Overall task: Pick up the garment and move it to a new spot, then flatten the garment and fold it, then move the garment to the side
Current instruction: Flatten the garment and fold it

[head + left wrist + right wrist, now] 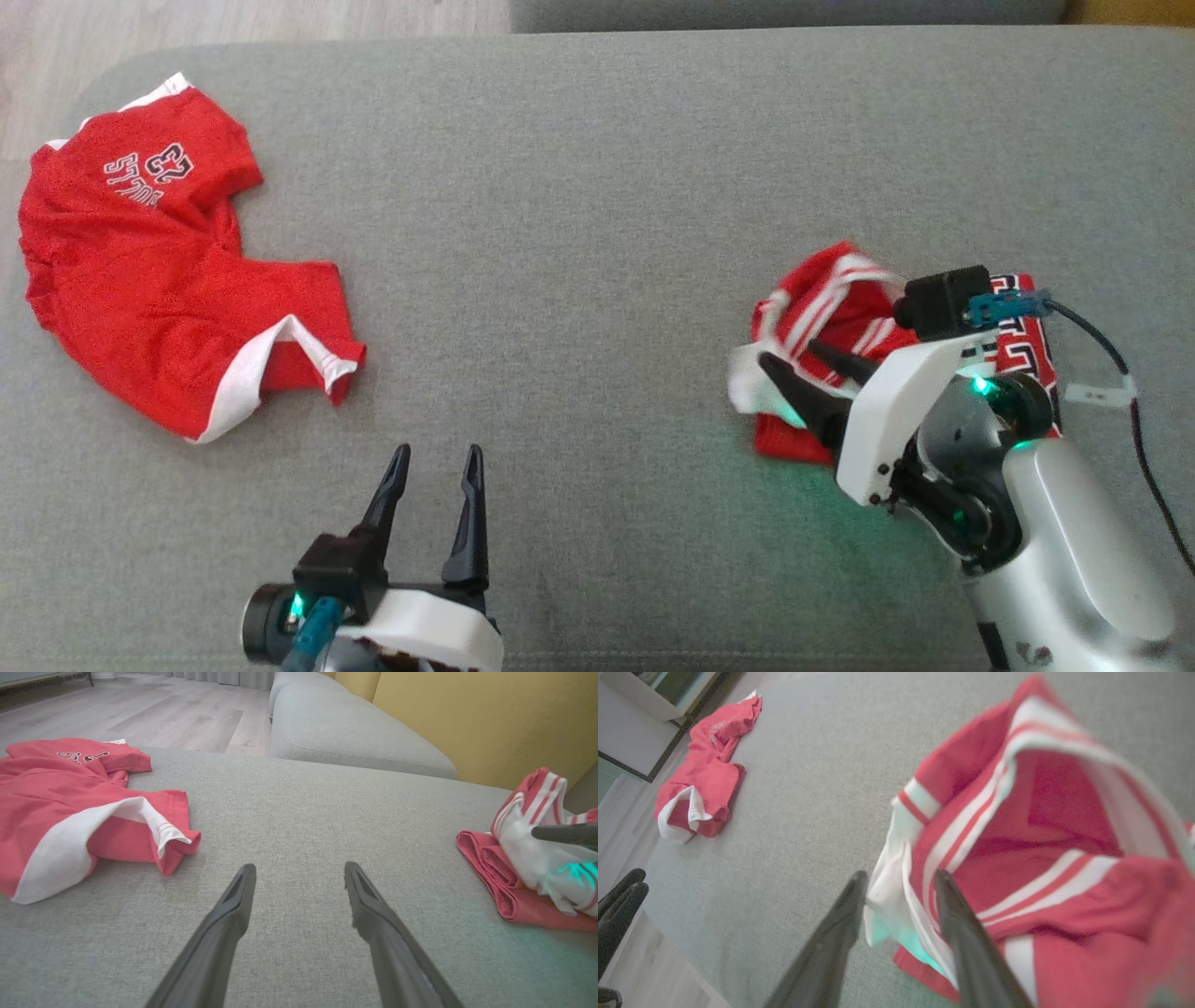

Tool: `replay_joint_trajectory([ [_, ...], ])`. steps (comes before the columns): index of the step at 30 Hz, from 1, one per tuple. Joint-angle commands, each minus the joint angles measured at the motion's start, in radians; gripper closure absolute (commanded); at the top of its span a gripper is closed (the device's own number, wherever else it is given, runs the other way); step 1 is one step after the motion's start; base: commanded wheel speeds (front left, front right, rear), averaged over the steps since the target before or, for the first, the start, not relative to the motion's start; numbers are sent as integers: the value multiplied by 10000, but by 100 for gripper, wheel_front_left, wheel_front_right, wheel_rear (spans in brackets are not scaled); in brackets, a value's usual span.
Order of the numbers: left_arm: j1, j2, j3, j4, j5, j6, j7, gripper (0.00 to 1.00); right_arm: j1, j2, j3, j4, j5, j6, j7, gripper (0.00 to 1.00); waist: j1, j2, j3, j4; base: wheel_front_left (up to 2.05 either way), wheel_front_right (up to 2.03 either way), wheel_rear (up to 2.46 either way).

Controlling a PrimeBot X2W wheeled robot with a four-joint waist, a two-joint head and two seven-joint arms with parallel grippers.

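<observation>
Red-and-white folded garment (831, 299) lies unclamped between the parted fingers of my right gripper (791, 353), while my left gripper (438, 450) hovers released, empty.

You've got two red garments on one grey woven cushion (597, 140): a white-trimmed red jersey (140, 280) at ten o'clock, a red-and-white striped garment (840, 294) at three. Two grippers: left gripper (439, 453), right gripper (790, 353).

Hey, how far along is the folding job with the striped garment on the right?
Not done yet: the striped garment lies folded in a bundle on the right of the cushion. In hand: the right tool sits at its white edge, jaws parted. Remaining: finishing the folding; the red jersey is crumpled, the left tool open and idle.
</observation>
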Motion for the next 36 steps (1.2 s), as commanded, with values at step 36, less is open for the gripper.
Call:
replay_joint_trajectory([
  [36,925,-66,1575,-606,824,-309,-120,0,3363,848,-3634,1083,-5115,-7,-9770,0,0,-1,-1702,-429,0,0,0],
])
